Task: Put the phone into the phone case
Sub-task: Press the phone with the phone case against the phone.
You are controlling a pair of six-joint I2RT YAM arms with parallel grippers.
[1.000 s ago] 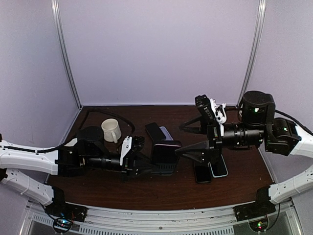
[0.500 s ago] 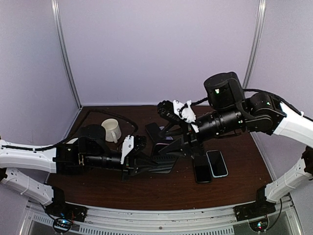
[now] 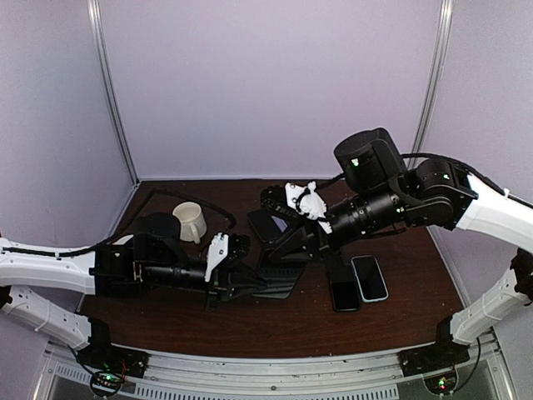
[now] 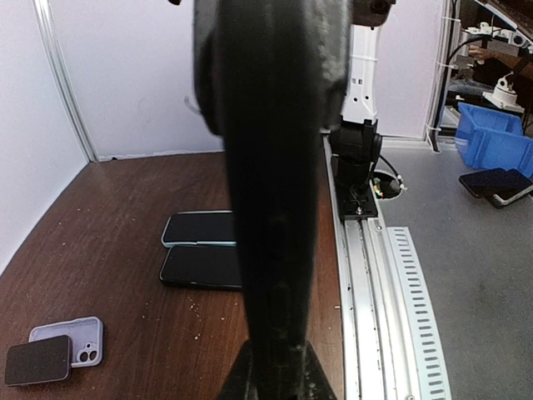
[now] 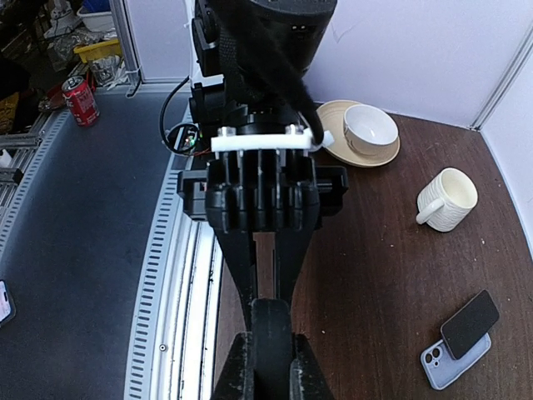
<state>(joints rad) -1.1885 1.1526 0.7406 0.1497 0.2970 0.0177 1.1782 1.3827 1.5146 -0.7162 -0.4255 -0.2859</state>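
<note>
Right end effector (image 3: 281,254) has swung across in the last second from above the two phones to just in front of the phone case (image 5: 445,367), where it meets the left end effector (image 3: 275,286) tip to tip. Only the left wrist view has a dark column down the middle; the right one shows the left end effector and its fingers, but I cannot tell how far either one is open, though a phone is held up between them.

Both phones (image 3: 344,294) (image 3: 371,277) lie flat and side by side on the bench (image 3: 400,308), well to the right of the case, exactly where they lay before. I judge that another phone has been collected already and the loading step is begun.

As for the case on the bench, no phone is seated in it; a dark flat piece (image 5: 470,322) lies across one end. Left of the case, the mug (image 3: 190,221) looks empty, as does the cup (image 5: 369,125) on its saucer (image 5: 333,142) beyond.
</note>
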